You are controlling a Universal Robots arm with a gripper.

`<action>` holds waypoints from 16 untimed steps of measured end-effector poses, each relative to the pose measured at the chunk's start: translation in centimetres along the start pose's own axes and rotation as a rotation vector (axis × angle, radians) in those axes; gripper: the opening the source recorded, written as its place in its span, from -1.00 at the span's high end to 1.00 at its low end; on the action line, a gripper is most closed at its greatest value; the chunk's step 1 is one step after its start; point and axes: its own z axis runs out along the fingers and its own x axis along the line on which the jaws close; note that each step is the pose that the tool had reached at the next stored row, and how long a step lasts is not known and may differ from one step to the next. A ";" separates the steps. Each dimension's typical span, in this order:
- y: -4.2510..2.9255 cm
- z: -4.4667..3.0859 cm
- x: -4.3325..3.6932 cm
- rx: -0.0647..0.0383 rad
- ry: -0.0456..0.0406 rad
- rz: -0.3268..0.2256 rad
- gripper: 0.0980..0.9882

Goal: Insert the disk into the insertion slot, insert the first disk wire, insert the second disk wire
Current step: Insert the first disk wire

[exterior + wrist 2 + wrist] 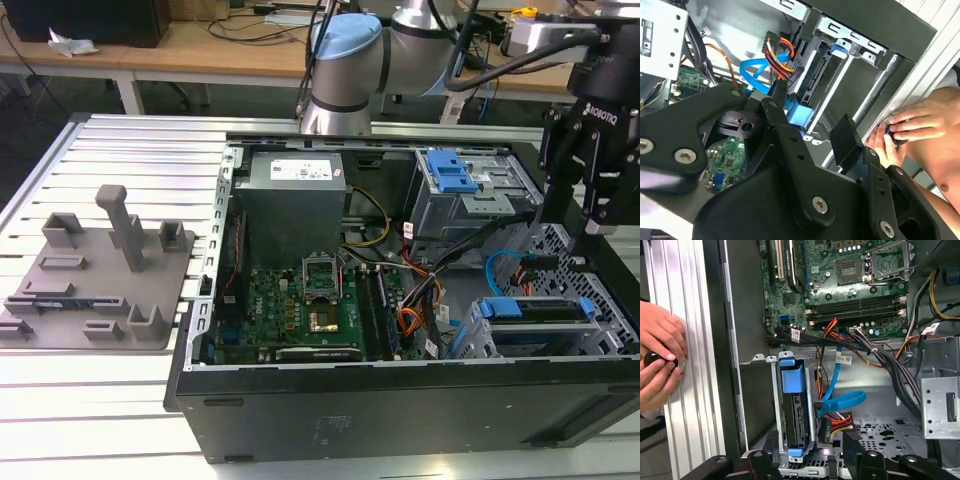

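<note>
The disk, silver in a bright blue carrier, sits inside the insertion slot, a grey metal cage at the near corner of the open computer case on the exterior view's right. In the first wrist view the disk stands in the cage, with a blue flat wire and a red-yellow-black wire plug right beside its edge; whether they are plugged in I cannot tell. My gripper hangs open above this corner, nothing between its fingers.
A person's hands hold a small black object on the ribbed table beside the case. The motherboard, power supply and a larger bay with blue latch fill the case. A grey fixture plate lies on the exterior view's left.
</note>
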 end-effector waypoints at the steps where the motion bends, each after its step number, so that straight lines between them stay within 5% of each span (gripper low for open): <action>1: 0.00 0.20 -0.05 0.000 0.0003 0.000 -0.18; 4: 0.01 0.62 -0.06 0.000 0.0051 0.000 -0.18; 11: -0.04 1.31 -0.08 0.003 0.0327 -0.001 -0.18; 16: -0.18 1.64 -0.21 0.006 0.0661 -0.002 0.15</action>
